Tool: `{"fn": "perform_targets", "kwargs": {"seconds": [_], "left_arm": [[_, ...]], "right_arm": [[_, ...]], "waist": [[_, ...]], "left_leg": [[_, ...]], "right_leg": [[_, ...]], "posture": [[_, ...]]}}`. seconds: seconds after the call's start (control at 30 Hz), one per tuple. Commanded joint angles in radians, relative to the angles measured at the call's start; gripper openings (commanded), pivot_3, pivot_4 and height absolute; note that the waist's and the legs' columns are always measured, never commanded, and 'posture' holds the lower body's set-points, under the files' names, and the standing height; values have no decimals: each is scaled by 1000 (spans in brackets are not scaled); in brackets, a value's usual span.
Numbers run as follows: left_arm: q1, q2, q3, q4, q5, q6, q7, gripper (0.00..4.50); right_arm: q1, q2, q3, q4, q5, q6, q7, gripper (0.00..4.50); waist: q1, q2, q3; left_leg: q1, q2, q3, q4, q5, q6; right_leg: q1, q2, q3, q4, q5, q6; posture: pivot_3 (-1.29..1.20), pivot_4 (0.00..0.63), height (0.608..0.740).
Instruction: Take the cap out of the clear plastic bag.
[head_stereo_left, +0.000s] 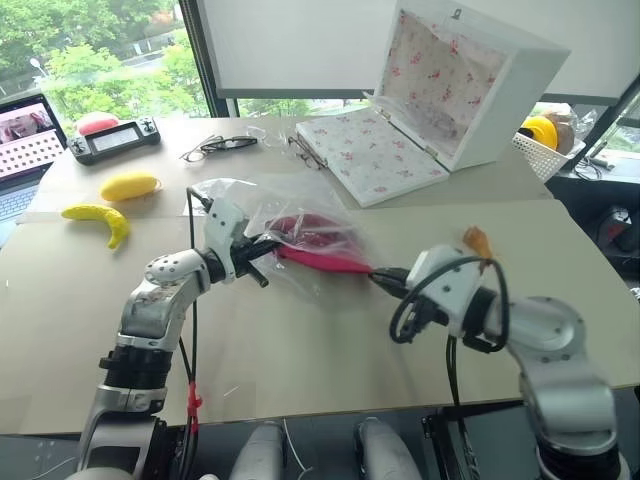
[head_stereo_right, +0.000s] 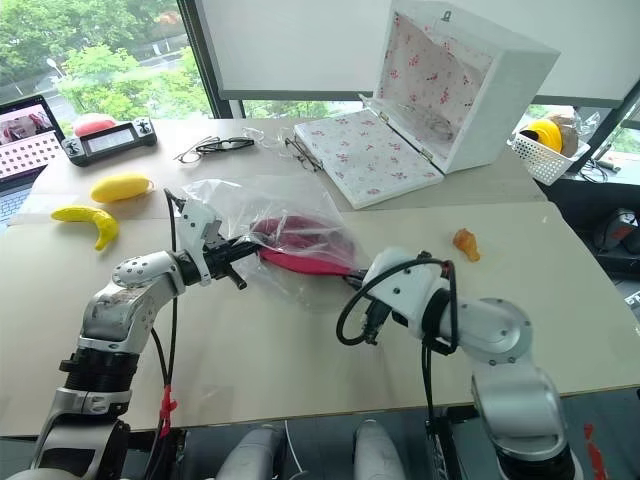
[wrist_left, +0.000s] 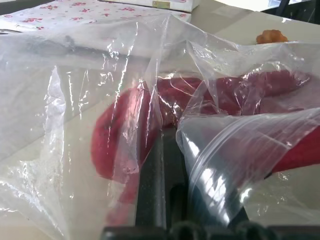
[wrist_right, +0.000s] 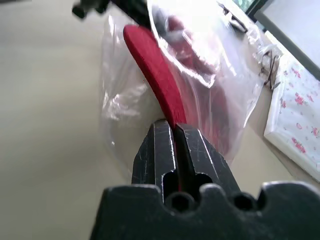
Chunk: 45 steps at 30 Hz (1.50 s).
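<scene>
Right claw: my right gripper (wrist_right: 172, 142) is clenched on the curved brim of the dark red fabric cap (head_stereo_left: 318, 257).
Left claw: my left gripper (head_stereo_left: 258, 252) is clamped on the wrinkled clear plastic bag (head_stereo_left: 270, 205).
Cap: its brim sticks out of the bag mouth, its crown lies inside, above the tan table (head_stereo_left: 300, 340).
Risk: I think the thin brim could slip from my pinch.
Cause: film clinging to the crown.
Second risk: the bag slipping free and following the cap.
</scene>
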Motion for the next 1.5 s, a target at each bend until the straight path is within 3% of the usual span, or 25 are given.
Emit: {"fn": "perform_targets", "kwargs": {"seconds": [0.03,0.3,0.67,0.87,1.0,1.1,1.33,1.5], "left_arm": [[-11,5,7,-7,5,-12,5,0],[-11,3,4,-6,5,-11,4,0],[48,38,-4,45,39,-138,-62,0],[77,97,-12,160,123,-400,-128,0],[67,114,-19,241,163,-586,-168,0],[46,163,-3,396,208,-884,-219,0],[-32,215,-16,690,203,-1122,-368,0],[-87,226,-25,861,245,-1239,-391,0]], "right_arm": [[-43,-30,-158,-119,234,135,76,66],[-199,-131,-488,-55,601,299,87,66],[-560,-238,-558,289,679,200,-202,66],[-691,-271,-520,457,636,83,-330,66],[-601,-319,-370,455,490,-94,-334,66],[-457,-364,-33,433,129,-404,-388,66],[-310,-277,384,481,-380,-725,-541,66],[-169,-197,481,513,-469,-785,-526,66]], "waist": [[2,0,0],[9,0,0],[18,1,1],[16,1,1],[17,1,1],[16,1,1],[-6,2,1],[-7,1,1]], "left_leg": [[0,0,0,0,0,0],[-1,0,0,0,0,0],[-2,0,0,-1,0,1],[-5,0,1,-1,-1,2],[-6,0,1,-1,-1,2],[-6,0,2,-1,-1,2],[-16,-1,3,0,-1,1],[-17,-1,3,0,-1,1]], "right_leg": [[0,0,0,0,0,0],[0,0,-1,-1,0,0],[-1,-1,0,-2,2,-2],[-4,-1,0,-3,4,-7],[-5,-1,0,-4,4,-7],[-5,-2,0,-3,4,-7],[-18,-2,2,1,5,-7],[-19,-2,1,0,5,-7]], "posture": [[0,150,740],[0,150,740],[0,150,740],[0,150,740],[0,150,740],[0,150,740],[0,150,740],[0,150,740]]}}
